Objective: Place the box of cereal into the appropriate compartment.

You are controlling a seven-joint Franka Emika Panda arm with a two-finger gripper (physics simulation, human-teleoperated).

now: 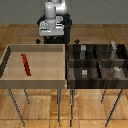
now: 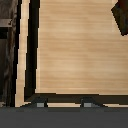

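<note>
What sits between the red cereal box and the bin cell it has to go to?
The box of cereal lies in the light wooden tray. The tray's wall and the dark bin's own wall stand between it and the compartment with the tall grey block. Nothing lies on top of the box. The gripper is above, behind the tray.

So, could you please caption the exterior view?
Red cereal box lies in the tan tray; the arm's fingers hover behind, dark bin alongside.

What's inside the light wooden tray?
Only the thin bright-red cereal box lies inside the light tan wooden tray, towards the exterior view's left, on its narrow edge on the floor. Nothing else shows there; the floor strip right behind the near wall is hidden.
</note>
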